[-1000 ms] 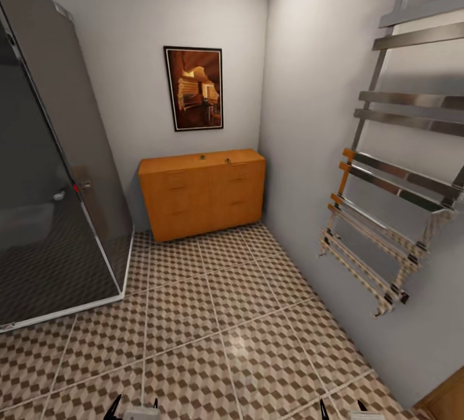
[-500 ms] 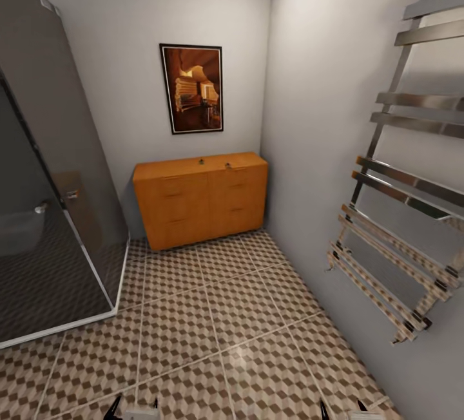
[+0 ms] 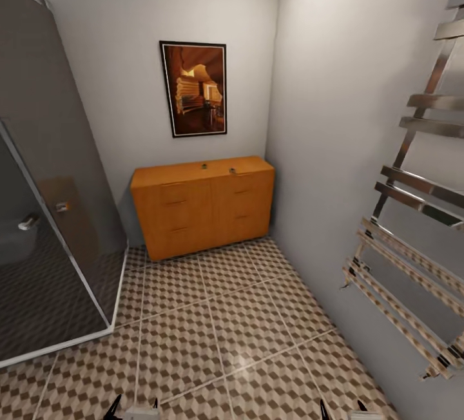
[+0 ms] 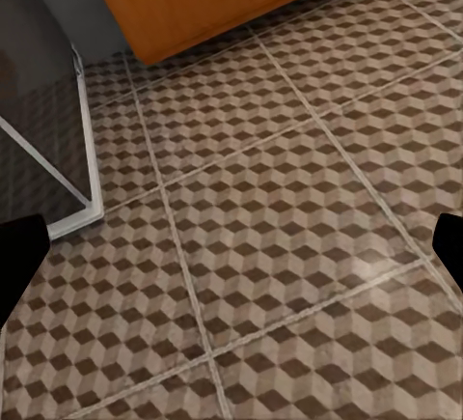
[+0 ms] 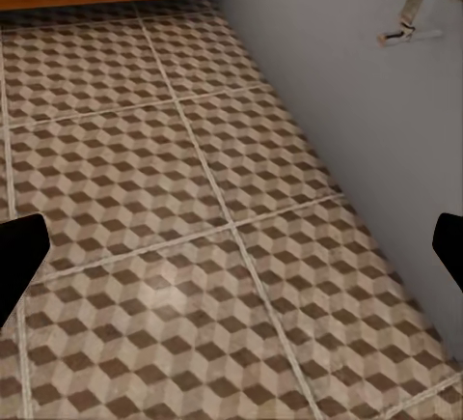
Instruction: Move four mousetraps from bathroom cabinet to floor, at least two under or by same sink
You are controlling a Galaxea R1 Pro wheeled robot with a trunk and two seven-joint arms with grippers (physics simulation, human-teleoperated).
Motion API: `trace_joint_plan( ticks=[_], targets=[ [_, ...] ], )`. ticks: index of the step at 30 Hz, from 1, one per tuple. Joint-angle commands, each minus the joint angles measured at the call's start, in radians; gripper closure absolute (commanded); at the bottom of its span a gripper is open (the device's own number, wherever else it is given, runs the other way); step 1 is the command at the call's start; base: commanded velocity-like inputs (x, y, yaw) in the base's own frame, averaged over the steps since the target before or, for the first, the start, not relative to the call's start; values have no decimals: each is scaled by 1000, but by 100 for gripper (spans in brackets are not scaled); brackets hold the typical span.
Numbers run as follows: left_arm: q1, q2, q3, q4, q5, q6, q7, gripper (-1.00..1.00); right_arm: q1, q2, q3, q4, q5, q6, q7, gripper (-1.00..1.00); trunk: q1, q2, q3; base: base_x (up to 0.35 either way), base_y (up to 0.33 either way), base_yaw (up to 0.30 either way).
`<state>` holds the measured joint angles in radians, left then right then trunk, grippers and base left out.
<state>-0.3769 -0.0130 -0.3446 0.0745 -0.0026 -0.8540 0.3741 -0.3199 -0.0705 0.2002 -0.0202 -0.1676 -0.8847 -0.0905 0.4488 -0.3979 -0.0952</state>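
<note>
Bathroom floor (image 3: 219, 323), cabinet (image 3: 203, 207) beyond fingers (image 3: 115, 405)

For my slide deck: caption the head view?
Orange-brown cabinet against the far wall, cube-patterned floor ahead, glass shower left.

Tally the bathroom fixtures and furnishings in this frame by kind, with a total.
Orange-brown wooden cabinet: 1
Black-framed brown wall picture: 1
Dark glass shower enclosure: 1
Chrome towel rail: 1
Small items on the cabinet top: 2
Total: 6
</note>
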Motion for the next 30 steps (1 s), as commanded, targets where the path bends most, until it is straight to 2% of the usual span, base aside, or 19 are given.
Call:
trace_joint_plan(
  ticks=[1, 10, 30],
  targets=[
    [-2, -1, -8, 4, -1, -4, 8, -100, -1, 0, 9, 0, -4, -2, -6, -100, 1, -2, -2, 323, 24, 94],
    [-2, -1, -8, 4, 0, -3, 8, -100, -1, 0, 8, 0, -4, -2, -6, -100, 1, -2, -2, 265, 6, 140],
    [-2, -1, -8, 4, 0, -4, 8, -100, -1, 0, 8, 0, -4, -2, -6, -100, 1, -2, -2, 212, 0, 8]
  ],
)
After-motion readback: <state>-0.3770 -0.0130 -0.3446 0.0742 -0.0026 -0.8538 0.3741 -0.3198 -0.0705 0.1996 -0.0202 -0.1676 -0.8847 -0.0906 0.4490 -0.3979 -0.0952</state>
